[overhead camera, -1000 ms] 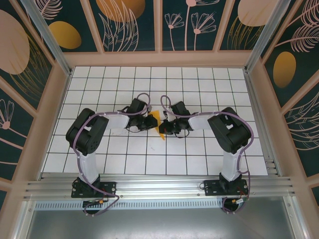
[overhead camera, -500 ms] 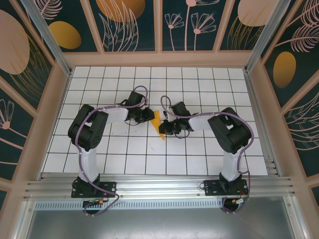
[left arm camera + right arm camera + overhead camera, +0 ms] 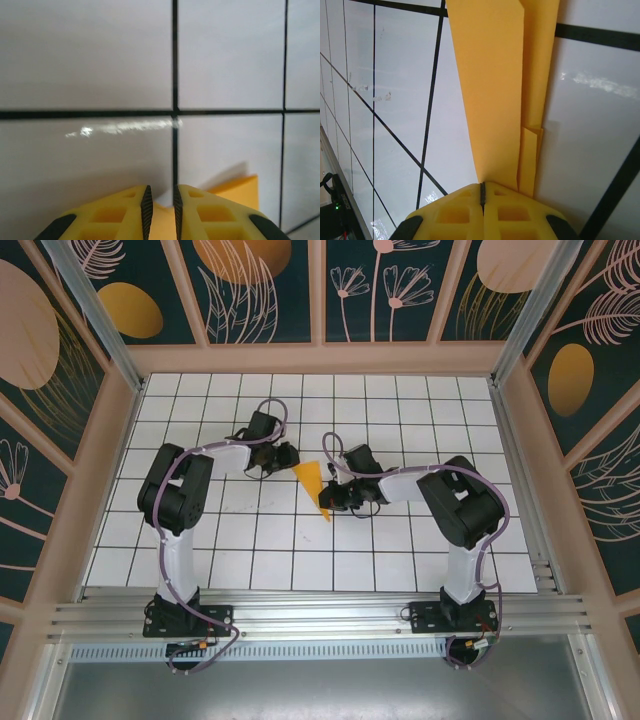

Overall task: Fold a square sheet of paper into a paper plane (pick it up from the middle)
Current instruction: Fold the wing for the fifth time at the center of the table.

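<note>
The square sheet of paper is folded into a narrow orange-yellow pointed dart, the paper plane (image 3: 311, 483), lying on the white grid table with its tip toward the near side. In the right wrist view its layered flaps (image 3: 495, 100) run away from my right gripper (image 3: 482, 186), which is shut on the paper's pointed end (image 3: 330, 498). My left gripper (image 3: 291, 454) stands just left of the wide end, right at its corner. Its jaws (image 3: 160, 192) are open by a narrow gap with paper showing between them, and a paper corner (image 3: 240, 192) shows behind the right finger.
White tiles with black grid lines (image 3: 400, 410) stretch around both arms. Wooden frame walls (image 3: 320, 358) close the table at the back and both sides. An aluminium rail (image 3: 320, 615) runs along the near edge by the arm bases.
My left arm has drawn back to the left and off the paper, its jaws parting a little, so the wide end now lies uncovered. The right gripper has stayed where it was.
</note>
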Tool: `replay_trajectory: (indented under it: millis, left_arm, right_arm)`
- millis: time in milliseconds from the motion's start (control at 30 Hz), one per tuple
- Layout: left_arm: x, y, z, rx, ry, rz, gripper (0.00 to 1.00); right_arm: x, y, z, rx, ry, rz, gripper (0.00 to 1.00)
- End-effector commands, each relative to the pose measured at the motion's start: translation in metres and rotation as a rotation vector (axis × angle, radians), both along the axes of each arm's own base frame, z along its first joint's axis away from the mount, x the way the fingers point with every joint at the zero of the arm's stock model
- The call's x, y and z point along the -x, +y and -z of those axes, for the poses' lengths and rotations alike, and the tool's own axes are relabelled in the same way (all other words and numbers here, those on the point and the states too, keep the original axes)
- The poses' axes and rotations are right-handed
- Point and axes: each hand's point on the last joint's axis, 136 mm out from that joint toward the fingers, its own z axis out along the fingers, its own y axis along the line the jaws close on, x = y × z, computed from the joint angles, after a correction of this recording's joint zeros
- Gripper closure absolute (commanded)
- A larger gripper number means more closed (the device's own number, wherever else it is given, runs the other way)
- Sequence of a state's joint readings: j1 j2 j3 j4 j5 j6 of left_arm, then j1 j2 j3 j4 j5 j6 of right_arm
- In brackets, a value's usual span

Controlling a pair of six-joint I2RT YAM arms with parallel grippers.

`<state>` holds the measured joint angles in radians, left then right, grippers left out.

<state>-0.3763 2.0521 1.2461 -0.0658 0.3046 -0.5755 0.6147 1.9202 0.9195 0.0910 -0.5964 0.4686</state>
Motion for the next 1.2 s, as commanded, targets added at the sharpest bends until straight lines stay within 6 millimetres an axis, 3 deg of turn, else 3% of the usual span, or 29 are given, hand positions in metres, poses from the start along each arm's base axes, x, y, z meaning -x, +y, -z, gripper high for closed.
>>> replay_trajectory:
  millis: [0, 200, 367, 433, 533, 700, 867, 900, 933, 1067, 1100, 1167]
  left_arm:
    - [-0.019, 0.039, 0.018, -0.15, -0.023, -0.077, 0.76]
    - [-0.022, 0.038, 0.008, -0.135, -0.053, -0.077, 0.76]
    - [-0.033, 0.045, -0.044, -0.143, -0.158, -0.118, 0.71]
    - [-0.033, 0.05, -0.067, -0.147, -0.205, -0.145, 0.68]
    - [-0.025, 0.06, -0.1, -0.142, -0.269, -0.189, 0.6]
    - [0.004, 0.08, -0.129, -0.147, -0.31, -0.247, 0.3]
    - [0.03, 0.094, -0.135, -0.161, -0.333, -0.265, 0.02]
    - [0.031, 0.093, -0.142, -0.149, -0.353, -0.26, 0.02]
    - [0.039, 0.094, -0.134, -0.149, -0.34, -0.251, 0.01]
    - [0.051, 0.087, -0.133, -0.085, -0.338, -0.225, 0.02]
    - [0.052, 0.083, -0.133, -0.062, -0.334, -0.216, 0.02]
    - [0.057, 0.073, -0.132, -0.002, -0.319, -0.19, 0.01]
  right_arm:
    - [0.08, -0.087, 0.101, 0.428, 0.287, 0.016, 1.0]
    - [0.074, -0.079, 0.094, 0.394, 0.27, 0.017, 1.0]
    - [0.054, -0.061, 0.068, 0.319, 0.2, 0.022, 1.0]
    - [0.038, -0.05, 0.048, 0.277, 0.144, 0.033, 1.0]
    - [0.008, -0.027, 0.0, 0.179, 0.032, 0.06, 0.94]
    - [-0.03, -0.009, -0.083, 0.038, -0.162, 0.137, 0.71]
    - [-0.044, -0.028, -0.124, 0.043, -0.298, 0.249, 0.57]
    - [-0.047, -0.037, -0.128, 0.067, -0.324, 0.283, 0.54]
    - [-0.048, -0.043, -0.131, 0.08, -0.344, 0.305, 0.51]
    - [-0.053, -0.08, -0.14, 0.153, -0.432, 0.416, 0.39]
    - [-0.054, -0.088, -0.141, 0.169, -0.444, 0.436, 0.34]
    - [-0.057, -0.106, -0.145, 0.199, -0.484, 0.479, 0.12]
